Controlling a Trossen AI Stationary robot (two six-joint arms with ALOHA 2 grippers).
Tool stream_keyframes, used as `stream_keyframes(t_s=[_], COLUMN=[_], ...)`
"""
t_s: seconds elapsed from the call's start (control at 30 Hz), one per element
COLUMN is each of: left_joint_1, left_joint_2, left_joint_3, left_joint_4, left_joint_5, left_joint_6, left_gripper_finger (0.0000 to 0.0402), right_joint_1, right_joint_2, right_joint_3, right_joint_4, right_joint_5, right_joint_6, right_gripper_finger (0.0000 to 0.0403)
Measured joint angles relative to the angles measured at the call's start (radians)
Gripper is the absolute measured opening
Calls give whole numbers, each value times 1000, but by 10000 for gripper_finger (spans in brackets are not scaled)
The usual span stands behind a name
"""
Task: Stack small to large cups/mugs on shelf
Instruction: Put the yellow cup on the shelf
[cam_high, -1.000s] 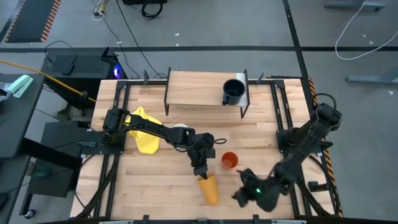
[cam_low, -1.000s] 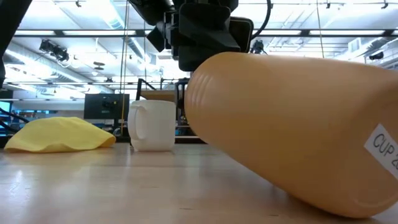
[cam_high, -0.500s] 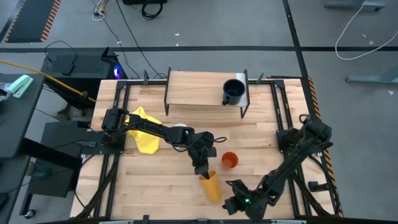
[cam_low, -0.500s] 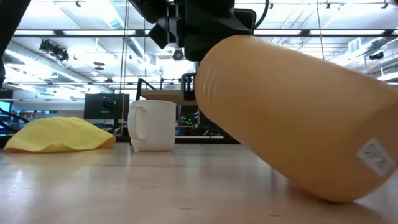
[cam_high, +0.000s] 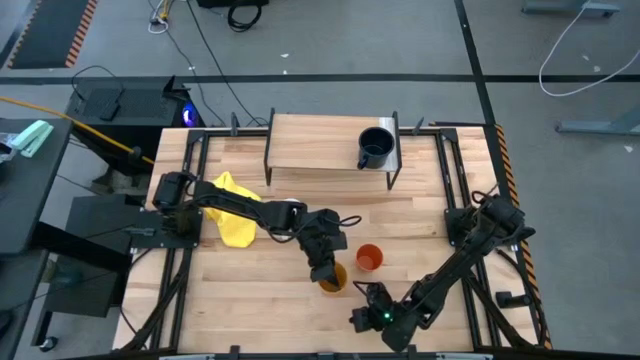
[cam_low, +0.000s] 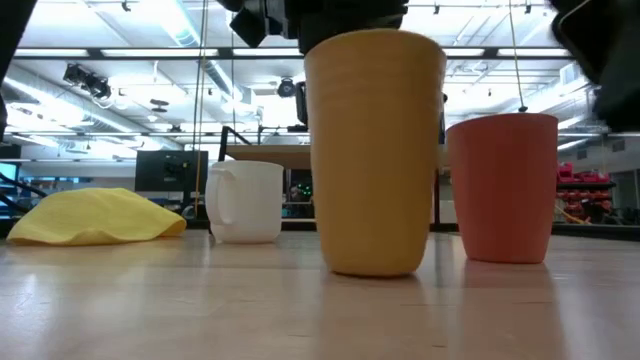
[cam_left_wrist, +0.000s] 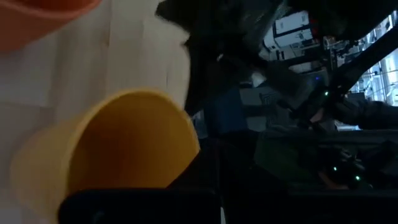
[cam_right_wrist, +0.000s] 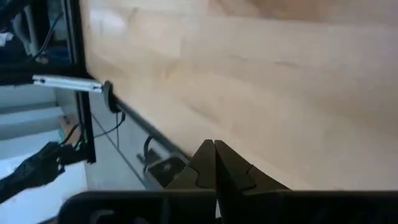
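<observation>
The left claw (cam_high: 327, 272) grips the rim of the yellow-orange cup (cam_high: 333, 278), standing it upright on the bench (cam_high: 420, 215) beside the orange-red cup (cam_high: 369, 257), likely ready for nesting. The right claw (cam_high: 372, 318) descends clenched near the bench's front edge.

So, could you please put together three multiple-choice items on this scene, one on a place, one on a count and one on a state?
1. Where is the dark navy mug?
A. on the shelf
B. on the yellow cloth
C. beside the white mug

2. How many cups or mugs stand off the shelf, on the tabletop?
A. one
B. three
C. five

3. How does the yellow-orange cup stand?
A. on its side
B. upside down
C. upright

Answers:
1. A: the dark navy mug sits at the right end of the shelf.
2. B: the white mug, yellow-orange cup and orange-red cup stand on the tabletop.
3. C: its open mouth faces up, with the left end effector at its rim.
</observation>
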Motion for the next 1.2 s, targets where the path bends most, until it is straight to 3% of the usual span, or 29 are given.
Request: stream_keyframes(t_s=[0.2, 0.5, 0.7, 0.87, 1.03, 1.2], left_joint_1=[-33, -42, -45, -50, -63, -82], left_joint_2=[-2, -15, -116, -209, -253, -248], left_joint_3=[0, 0, -1, 0, 1, 0], left_joint_4=[-9, -28, -98, -204, -419, -560], left_joint_5=[-11, -48, -185, -298, -503, -566], left_joint_6=[0, 19, 126, 152, 170, 173], left_gripper_finger=[1, 1, 4, 17, 13, 11], right_joint_1=[-53, -35, -17, -18, -18, -20], right_joint_2=[13, -18, -78, -128, -179, -215], right_joint_3=[0, 0, 0, 0, 0, 0], right_joint_4=[11, 7, -18, -106, -210, -297], right_joint_5=[14, 38, 131, 138, 137, 125], right_joint_6=[-56, -120, -150, -154, -166, -173], right_gripper_finger=[0, 3, 5, 10, 32, 56])
